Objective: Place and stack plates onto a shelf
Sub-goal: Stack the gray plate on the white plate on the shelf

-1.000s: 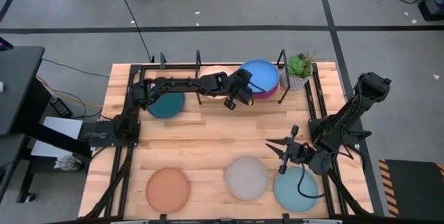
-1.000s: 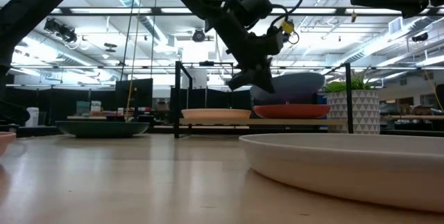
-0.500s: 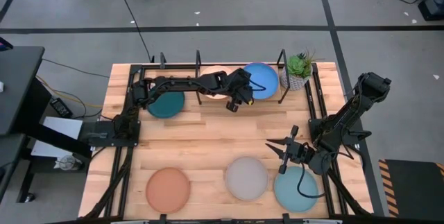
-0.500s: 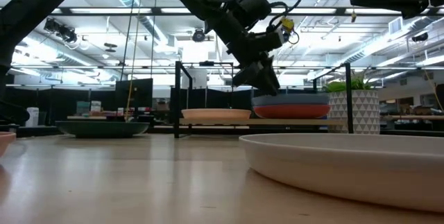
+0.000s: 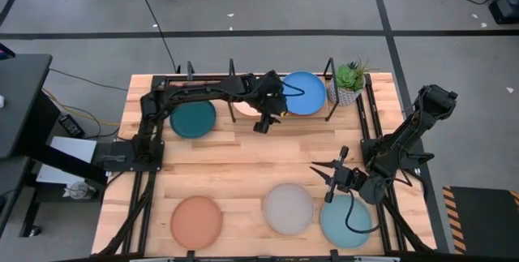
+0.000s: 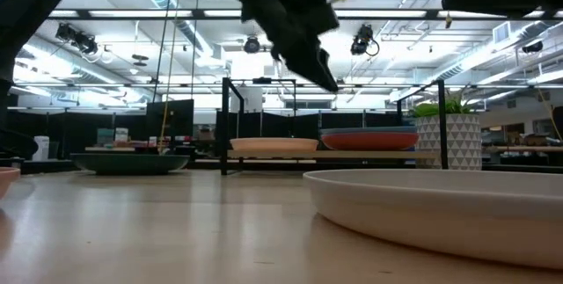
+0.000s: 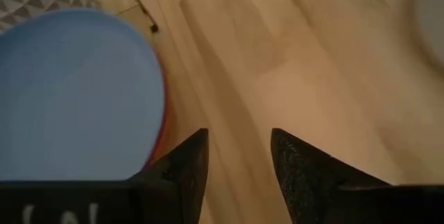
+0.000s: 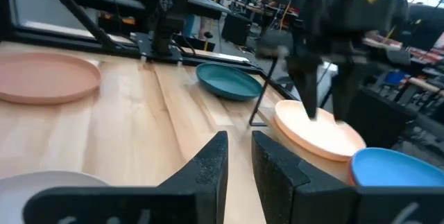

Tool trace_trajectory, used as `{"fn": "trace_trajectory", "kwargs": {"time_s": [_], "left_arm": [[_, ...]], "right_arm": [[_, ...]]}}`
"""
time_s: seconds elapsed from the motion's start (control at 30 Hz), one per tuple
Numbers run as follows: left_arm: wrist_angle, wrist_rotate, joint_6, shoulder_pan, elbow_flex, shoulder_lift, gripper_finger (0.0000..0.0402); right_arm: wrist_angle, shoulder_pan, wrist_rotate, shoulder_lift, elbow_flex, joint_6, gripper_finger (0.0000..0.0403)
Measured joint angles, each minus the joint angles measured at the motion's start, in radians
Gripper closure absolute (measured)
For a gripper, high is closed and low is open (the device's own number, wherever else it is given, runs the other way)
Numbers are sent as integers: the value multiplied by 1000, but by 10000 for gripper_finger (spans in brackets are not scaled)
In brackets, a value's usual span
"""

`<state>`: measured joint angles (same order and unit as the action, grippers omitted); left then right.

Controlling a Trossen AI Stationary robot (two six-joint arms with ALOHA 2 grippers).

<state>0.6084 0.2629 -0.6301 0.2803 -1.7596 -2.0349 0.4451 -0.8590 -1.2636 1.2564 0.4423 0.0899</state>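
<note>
The blue plate (image 5: 305,93) lies on top of a stack on the right half of the black rod shelf (image 5: 330,71). An orange plate's rim (image 6: 369,142) shows under it. The cream plate (image 6: 273,145) lies on the shelf's left half, partly under my left arm. My left gripper (image 5: 263,124) is open and empty, raised above the table just near-left of the stack (image 7: 239,148). The dark teal plate (image 5: 193,119) lies on the table left of the shelf. My right gripper (image 5: 316,169) waits at the near right, empty, its fingers a narrow gap apart (image 8: 239,137).
The terracotta plate (image 5: 196,220), grey plate (image 5: 288,208) and light aqua plate (image 5: 347,223) lie along the near edge, the aqua one under my right arm. A small green plant (image 5: 349,79) in a patterned pot stands right of the shelf. Bare wood lies mid-table.
My left gripper has lowered the tilted blue plate level onto the stack on the shelf's right half and let go. It has then drawn back up and toward the table's near edge, clear of the plate. The blue plate now rests flat on the stack.
</note>
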Motion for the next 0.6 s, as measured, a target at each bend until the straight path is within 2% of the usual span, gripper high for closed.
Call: {"fn": "trace_trajectory", "kwargs": {"time_s": [0.1,0.2,0.33,0.47,0.6], "left_arm": [[37,-31,33,-56,0,59,247],[68,-109,81,-144,-1,101,255],[119,-296,153,-276,-1,118,259],[290,-468,266,-384,0,119,260],[437,-499,460,-471,0,119,260]], "right_arm": [[-13,24,0,0,0,-24,331],[-57,58,27,0,0,-18,331],[-147,108,101,0,0,19,331],[-170,135,105,0,0,3,331],[-170,161,139,0,0,-38,331]]}}
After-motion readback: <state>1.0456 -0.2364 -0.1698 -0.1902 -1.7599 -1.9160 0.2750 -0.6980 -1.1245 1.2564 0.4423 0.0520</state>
